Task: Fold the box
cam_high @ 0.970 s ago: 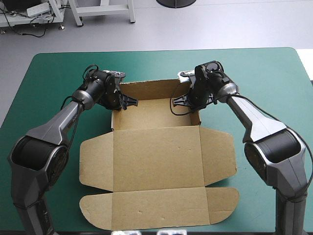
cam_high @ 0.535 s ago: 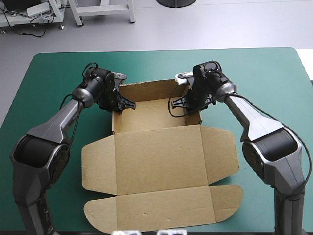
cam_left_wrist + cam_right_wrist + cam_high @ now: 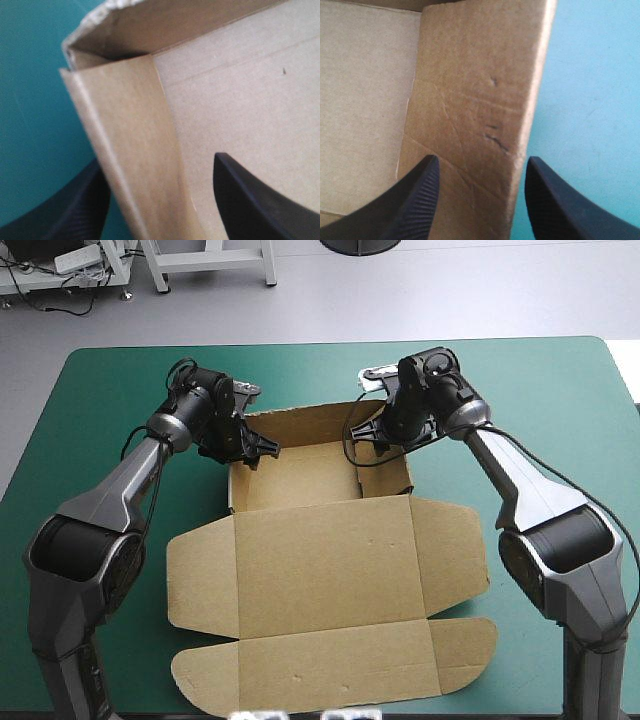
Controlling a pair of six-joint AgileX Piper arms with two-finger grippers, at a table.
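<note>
On the teal-green table [image 3: 540, 380] — brown cut-board box [image 3: 320, 550], far walls raised, lid flat.
Each side wall is straddled by parted jaws; the right jaws have been moved toward the far corner — tucking judged next.

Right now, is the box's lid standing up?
No, the lid lies flat on the table, nearer than the raised walls.
</note>
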